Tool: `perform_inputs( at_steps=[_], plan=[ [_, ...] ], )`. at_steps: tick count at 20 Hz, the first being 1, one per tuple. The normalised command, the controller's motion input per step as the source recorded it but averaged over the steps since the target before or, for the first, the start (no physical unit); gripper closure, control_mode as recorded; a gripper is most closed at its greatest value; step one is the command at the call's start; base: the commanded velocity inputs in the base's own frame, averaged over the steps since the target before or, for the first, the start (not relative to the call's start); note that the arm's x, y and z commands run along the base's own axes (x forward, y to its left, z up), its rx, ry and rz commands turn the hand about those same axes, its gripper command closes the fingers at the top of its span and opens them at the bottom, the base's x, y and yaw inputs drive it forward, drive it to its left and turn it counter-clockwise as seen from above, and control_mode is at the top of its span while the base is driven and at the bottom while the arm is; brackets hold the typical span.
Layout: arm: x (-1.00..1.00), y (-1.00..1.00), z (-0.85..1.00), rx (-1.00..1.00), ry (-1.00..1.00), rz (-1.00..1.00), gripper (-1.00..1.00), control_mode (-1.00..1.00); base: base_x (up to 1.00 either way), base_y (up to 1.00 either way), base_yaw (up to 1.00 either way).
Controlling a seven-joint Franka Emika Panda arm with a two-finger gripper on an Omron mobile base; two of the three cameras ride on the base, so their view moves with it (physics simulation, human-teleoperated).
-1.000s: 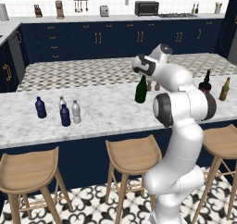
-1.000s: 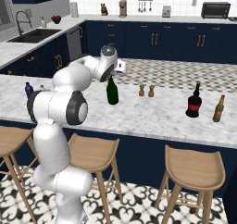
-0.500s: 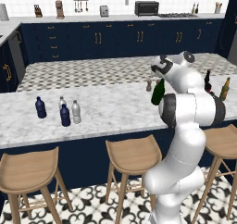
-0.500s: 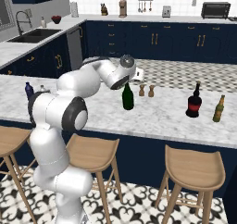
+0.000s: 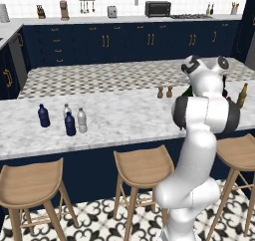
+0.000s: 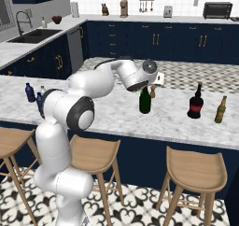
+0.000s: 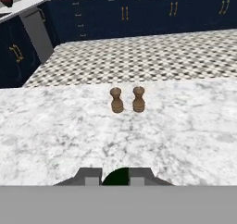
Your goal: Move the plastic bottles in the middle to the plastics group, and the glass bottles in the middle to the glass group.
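This is looking like a home kitchen, rendered rather than photographed. Navy cabinets (image 5: 124, 41) with brass handles are running along the back of the frame, under a white tiled wall. A toaster oven (image 5: 158, 8), a knife block (image 5: 39, 11) and hanging utensils (image 5: 86, 5) are sitting on the far counter. At the upper left of the right base view, a sink (image 6: 32, 34) with a tall faucet is showing. A marble-topped table (image 5: 124, 118) is crossing the middle, with wooden stools (image 5: 142, 168) standing before it on a patterned tile floor (image 5: 114, 222). Two wooden shakers (image 7: 127, 99) are standing on the marble.
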Motion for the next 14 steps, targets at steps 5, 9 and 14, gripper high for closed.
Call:
perform_inputs(
  at_steps=[5, 9, 14],
  plan=[
    [0.00, -0.57, -0.01, -0.18, 0.07, -0.06, 1.00, -1.00, 0.00, 0.00, 0.00],
    [0.00, -0.73, -0.01, -0.12, 0.02, -0.09, 1.00, -1.00, 0.00, 0.00, 0.00],
    [0.00, -0.64, -0.11, -0.06, 0.00, -0.09, 1.00, -1.00, 0.00, 0.00, 0.00]
  ],
)
